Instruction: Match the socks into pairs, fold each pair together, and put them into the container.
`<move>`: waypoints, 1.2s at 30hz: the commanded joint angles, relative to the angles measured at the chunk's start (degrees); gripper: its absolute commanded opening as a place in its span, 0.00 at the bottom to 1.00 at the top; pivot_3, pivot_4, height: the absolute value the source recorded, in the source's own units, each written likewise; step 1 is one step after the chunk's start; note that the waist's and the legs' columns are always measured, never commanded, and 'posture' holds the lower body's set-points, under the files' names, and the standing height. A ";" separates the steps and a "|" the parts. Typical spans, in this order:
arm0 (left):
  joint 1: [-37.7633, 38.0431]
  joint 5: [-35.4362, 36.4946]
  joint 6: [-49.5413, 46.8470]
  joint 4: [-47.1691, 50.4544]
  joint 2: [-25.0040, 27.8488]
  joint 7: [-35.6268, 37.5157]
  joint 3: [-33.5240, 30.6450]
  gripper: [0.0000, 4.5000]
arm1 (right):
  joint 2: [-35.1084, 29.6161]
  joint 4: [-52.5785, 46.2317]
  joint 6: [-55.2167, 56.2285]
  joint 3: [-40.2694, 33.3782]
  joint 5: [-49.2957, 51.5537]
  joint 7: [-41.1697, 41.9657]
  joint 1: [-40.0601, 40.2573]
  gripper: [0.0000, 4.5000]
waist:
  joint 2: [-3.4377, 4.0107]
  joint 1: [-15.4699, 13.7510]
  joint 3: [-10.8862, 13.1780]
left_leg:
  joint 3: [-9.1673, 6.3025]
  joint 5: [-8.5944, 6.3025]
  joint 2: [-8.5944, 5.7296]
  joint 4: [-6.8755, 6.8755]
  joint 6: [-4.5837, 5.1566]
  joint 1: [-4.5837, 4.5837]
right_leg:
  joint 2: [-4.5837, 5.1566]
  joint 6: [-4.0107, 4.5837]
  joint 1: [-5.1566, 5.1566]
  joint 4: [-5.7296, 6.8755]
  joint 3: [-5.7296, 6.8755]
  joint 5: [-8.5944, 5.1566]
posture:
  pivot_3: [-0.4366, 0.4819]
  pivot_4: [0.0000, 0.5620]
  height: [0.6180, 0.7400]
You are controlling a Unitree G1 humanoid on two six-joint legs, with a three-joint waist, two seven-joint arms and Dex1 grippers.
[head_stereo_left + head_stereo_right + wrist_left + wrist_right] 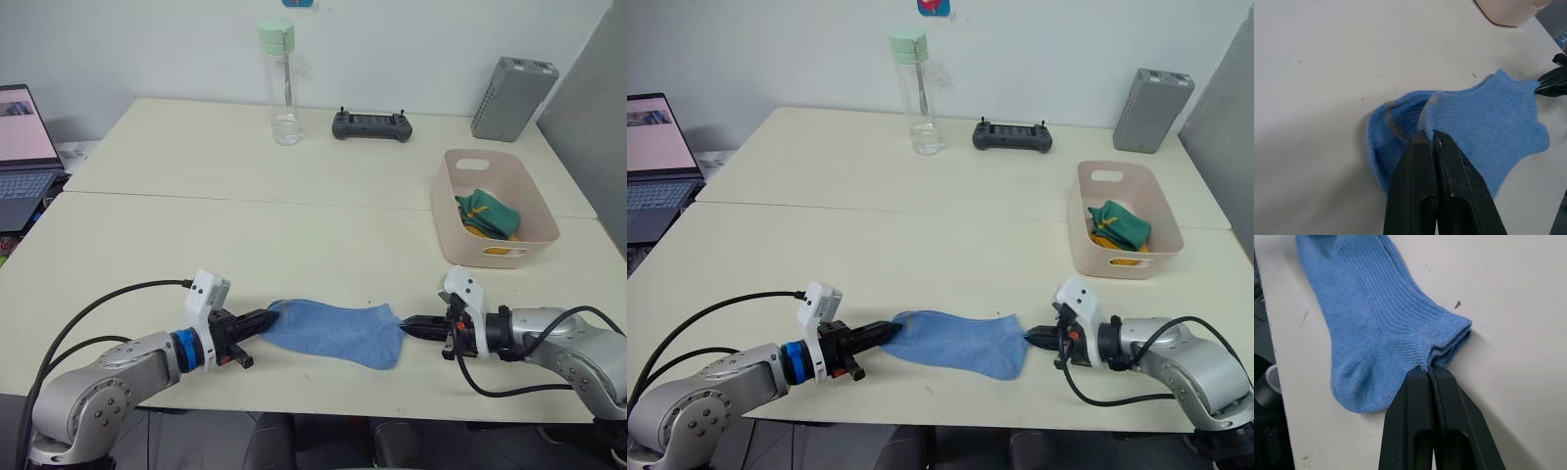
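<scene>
Item: blue socks [338, 333], stacked; left claw [265, 319] pinching toe, right claw [411, 324] pinching cuff. Your risk: layers separating mid-fold.

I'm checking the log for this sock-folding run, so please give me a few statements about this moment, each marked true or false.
1. Both grippers are shut on the blue socks: left gripper at one end, right gripper at the other. True.
2. The pink container is empty. False: green and yellow socks lie in it.
3. The blue socks lie on the table near its front edge. True.
4. The water bottle lies on its side. False: it stands upright at the back.
</scene>
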State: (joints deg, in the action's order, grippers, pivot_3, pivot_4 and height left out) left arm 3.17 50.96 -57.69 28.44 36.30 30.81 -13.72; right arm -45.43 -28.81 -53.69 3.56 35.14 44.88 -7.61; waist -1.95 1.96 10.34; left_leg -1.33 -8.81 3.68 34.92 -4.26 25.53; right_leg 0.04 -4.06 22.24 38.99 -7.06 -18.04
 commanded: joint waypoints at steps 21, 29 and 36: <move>-2.09 -8.13 8.28 -4.58 -0.23 4.72 5.97 0.21 | 0.24 -3.08 -0.36 -2.10 1.37 -1.12 0.13 0.30 | 0.00 -0.05 0.00 | 0.01 0.00 0.00 -0.01 0.00 0.01 | 0.00 0.01 -0.01 0.00 0.00 -0.01 | 0.48 0.27 1.00; -1.89 -5.88 8.57 -2.97 2.60 7.98 0.70 0.78 | 1.11 -5.48 3.12 -4.95 2.98 -0.11 -1.21 0.93 | 0.00 0.15 0.00 | 0.00 0.00 0.03 -0.02 0.00 0.00 | -0.01 0.01 0.00 0.01 0.01 -0.01 | 0.48 0.27 1.00; -9.78 -17.89 25.16 -7.34 7.03 19.43 9.35 0.88 | 5.15 0.98 16.43 10.08 -9.89 2.36 -8.42 0.83 | -0.04 0.06 -0.03 | 0.03 0.00 0.01 -0.01 -0.01 -0.10 | 0.01 0.01 0.08 -0.05 0.03 0.00 | 0.48 0.27 1.00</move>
State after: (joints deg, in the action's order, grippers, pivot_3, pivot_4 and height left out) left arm -5.50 35.68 -37.28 21.61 43.05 46.63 -7.20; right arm -40.72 -28.87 -41.38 10.45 28.32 45.74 -15.10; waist -1.99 2.02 10.31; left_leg -1.27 -8.82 3.67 34.91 -4.27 25.40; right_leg 0.08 -4.04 22.32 38.94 -7.05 -18.04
